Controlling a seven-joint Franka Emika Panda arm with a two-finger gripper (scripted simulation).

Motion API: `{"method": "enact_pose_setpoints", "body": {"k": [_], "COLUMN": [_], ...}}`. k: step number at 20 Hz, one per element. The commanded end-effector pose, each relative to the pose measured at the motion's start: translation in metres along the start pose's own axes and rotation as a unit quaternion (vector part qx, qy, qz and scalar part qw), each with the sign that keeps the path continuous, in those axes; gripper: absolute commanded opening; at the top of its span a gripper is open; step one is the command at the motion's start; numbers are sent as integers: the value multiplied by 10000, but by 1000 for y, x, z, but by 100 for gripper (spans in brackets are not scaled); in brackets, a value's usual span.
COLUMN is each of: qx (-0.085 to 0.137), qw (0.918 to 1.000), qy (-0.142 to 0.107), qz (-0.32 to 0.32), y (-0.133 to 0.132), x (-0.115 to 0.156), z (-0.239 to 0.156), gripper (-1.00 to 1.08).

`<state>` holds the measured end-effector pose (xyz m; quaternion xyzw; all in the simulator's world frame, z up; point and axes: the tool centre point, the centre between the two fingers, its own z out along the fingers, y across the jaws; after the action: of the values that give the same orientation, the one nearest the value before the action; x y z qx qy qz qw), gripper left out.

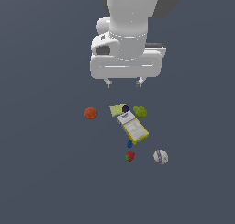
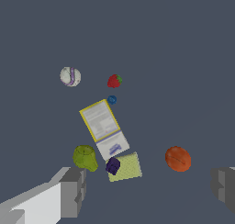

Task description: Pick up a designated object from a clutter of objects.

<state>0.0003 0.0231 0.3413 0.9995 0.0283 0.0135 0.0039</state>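
The arm [image 1: 133, 21] hangs high over the floor [image 1: 41, 182], and its gripper [image 1: 124, 84] stands released and empty, jaws wide apart, well above everything. This looks like the approach step: nothing is grasped and the descent is not yet made.

Below lies the clutter. Its largest piece is the yellow-edged box [image 1: 136, 130], flat on the floor, with a white end and a pale green wedge [image 1: 117, 109] just beyond that. A purple block [image 1: 125, 109] sits on or against the wedge; I cannot tell which. A green lump [image 1: 140, 111] lies just beside them. A white ball [image 1: 160, 156], a strawberry [image 1: 130, 156] and a blue bit [image 1: 129, 144] lie off past the box's other end.

The orange [image 1: 91, 113] sits alone, apart from the heap, at the exterior view's left. In the wrist view it lies between the fingertips' line but nearer one finger [image 2: 224, 187].

The next move, I judge, calls for shifting sideways until the orange is centred between the jaws, then dropping straight down and closing. Its free surroundings should make the grasp easy, though a round ball may roll if touched off-centre.
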Motion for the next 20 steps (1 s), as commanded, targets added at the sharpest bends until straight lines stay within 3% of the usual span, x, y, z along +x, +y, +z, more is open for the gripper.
{"method": "enact_pose_setpoints", "body": {"k": [1, 10, 20], "qx": [0, -146, -105], "qw": [10000, 9998, 9999], "qy": [0, 18, 4], "qz": [0, -152, -66], "y": [0, -5, 7], "x": [0, 5, 4], "z": [0, -6, 11], "gripper": [100, 100, 100]}}
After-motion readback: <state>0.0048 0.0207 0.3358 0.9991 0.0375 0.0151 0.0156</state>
